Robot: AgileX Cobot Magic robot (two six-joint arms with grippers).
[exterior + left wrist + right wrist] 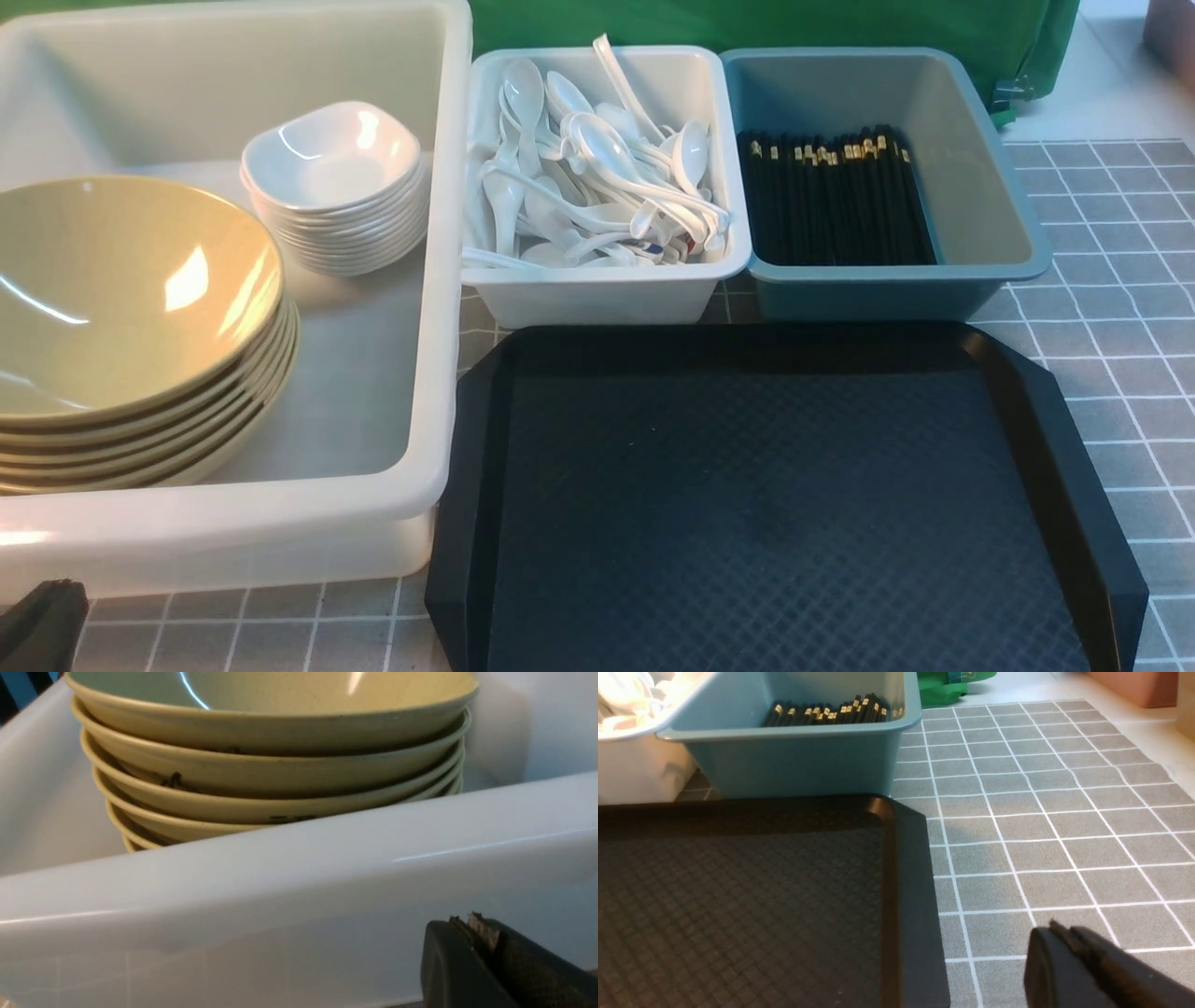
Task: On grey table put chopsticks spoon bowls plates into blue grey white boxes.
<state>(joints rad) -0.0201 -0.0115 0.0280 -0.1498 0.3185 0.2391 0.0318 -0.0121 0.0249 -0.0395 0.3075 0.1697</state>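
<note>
Glossy olive-yellow bowls (131,308) are sitting stacked at the frame's left inside the large milky white plastic tub (420,448). They are looking heavy, rigid and slippery, so gripping one at its thin rim seems safest. Left gripper (472,926) and right gripper (1059,933) are both resting clenched, grasping nothing.

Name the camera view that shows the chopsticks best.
The front view: the chopsticks lie in full length in the blue box. The right wrist view shows only their gold-banded ends over the rim. The left wrist view shows none.
</note>
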